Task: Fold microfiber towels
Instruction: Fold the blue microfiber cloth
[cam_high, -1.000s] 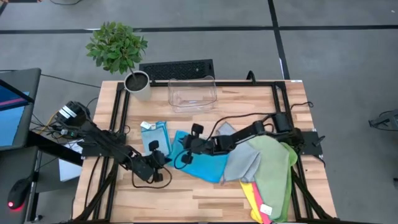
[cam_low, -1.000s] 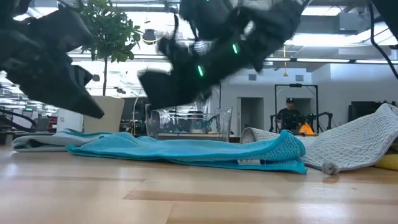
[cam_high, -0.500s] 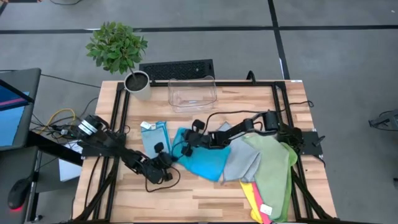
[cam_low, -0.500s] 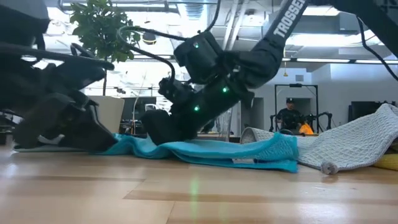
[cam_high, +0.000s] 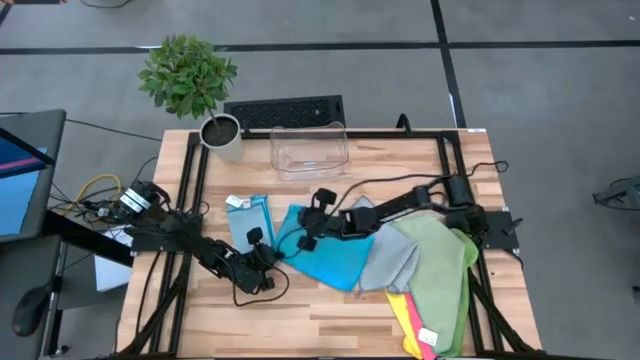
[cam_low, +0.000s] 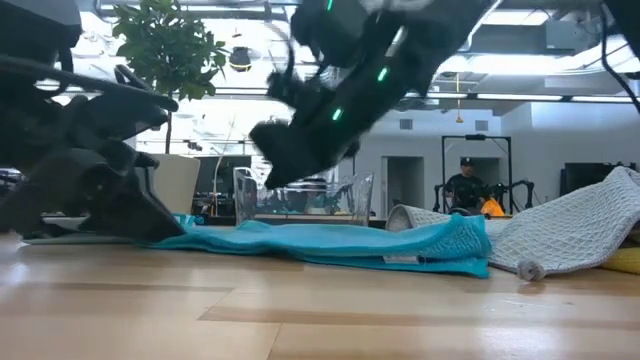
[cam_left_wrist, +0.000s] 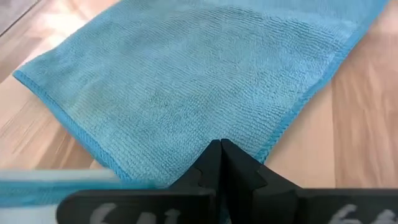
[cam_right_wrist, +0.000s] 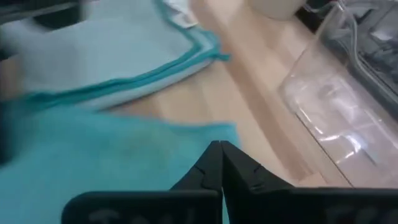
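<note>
Teal towel (cam_high: 325, 257) lies flat mid-surface, between a folded light blue towel (cam_high: 248, 221) and the pile (cam_high: 425, 265) at right | left gripper (cam_high: 268, 257) low at its near-left corner, fingers clenched, apparently on the edge | right gripper (cam_high: 303, 240) above far edge, fingers clenched, seemingly empty | risk: corner slips, fold skews.

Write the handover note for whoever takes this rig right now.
Left gripper: shut on the teal towel's near-left corner, low on the table.
Right gripper: shut, raised over the towel's far edge; whether it holds cloth cannot be told.
One light blue towel lies folded at the left.
Grey, green, yellow and pink towels wait heaped at the right.
The bin is empty.
</note>
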